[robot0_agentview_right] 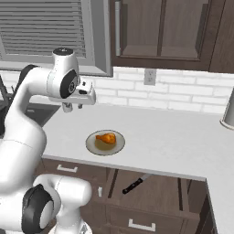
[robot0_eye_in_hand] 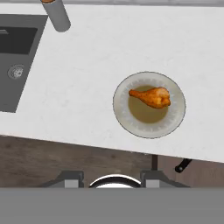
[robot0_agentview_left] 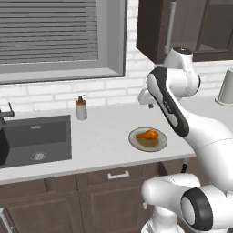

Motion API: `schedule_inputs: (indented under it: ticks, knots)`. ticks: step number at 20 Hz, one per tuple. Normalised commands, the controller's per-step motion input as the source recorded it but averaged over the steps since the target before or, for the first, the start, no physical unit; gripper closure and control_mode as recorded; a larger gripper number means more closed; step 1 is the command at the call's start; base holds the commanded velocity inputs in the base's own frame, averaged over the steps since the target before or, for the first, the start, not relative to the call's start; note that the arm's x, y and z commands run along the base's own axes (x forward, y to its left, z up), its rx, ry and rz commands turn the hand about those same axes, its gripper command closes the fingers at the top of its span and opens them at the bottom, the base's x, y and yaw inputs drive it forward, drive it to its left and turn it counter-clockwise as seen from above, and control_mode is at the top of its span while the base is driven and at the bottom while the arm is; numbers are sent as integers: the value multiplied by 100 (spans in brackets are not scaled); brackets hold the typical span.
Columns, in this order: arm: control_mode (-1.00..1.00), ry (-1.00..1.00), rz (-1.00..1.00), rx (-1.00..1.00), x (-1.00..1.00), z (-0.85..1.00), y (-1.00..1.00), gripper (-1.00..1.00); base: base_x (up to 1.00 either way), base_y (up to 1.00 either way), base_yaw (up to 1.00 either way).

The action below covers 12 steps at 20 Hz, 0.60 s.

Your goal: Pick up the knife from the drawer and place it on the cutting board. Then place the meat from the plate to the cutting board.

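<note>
1. Left base view: the meat [robot0_agentview_left: 149, 134] lay on the plate [robot0_agentview_left: 160, 144] near the counter's [robot0_agentview_left: 104, 136] front edge, its narrow tip toward the sink [robot0_agentview_left: 36, 141].
2. Right base view: the knife [robot0_agentview_right: 135, 183] lay slantwise in the open drawer [robot0_agentview_right: 155, 192], handle nearest. The gripper [robot0_agentview_right: 73, 108] hung above the counter, touching nothing.
3. Hand view: the drumstick's tip pointed left; the fingertips [robot0_eye_in_hand: 71, 179] stood moderately apart, empty.

Drumstick [robot0_eye_in_hand: 151, 96] on plate [robot0_eye_in_hand: 175, 118], knife [robot0_agentview_right: 135, 183] in drawer
</note>
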Motion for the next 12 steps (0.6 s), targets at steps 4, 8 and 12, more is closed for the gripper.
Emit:
schedule_inputs:
  ticks: [4, 8, 12]
  knots:
    - [-100, 1, 0, 0, -35, -11, 0, -100, 0, 0, 0]
    - [-100, 4, 0, 0, -72, -34, -8, -100, 0, 0, 0]
    - [-100, 2, 0, 0, -63, -35, -8, -100, 0, 0, 0]
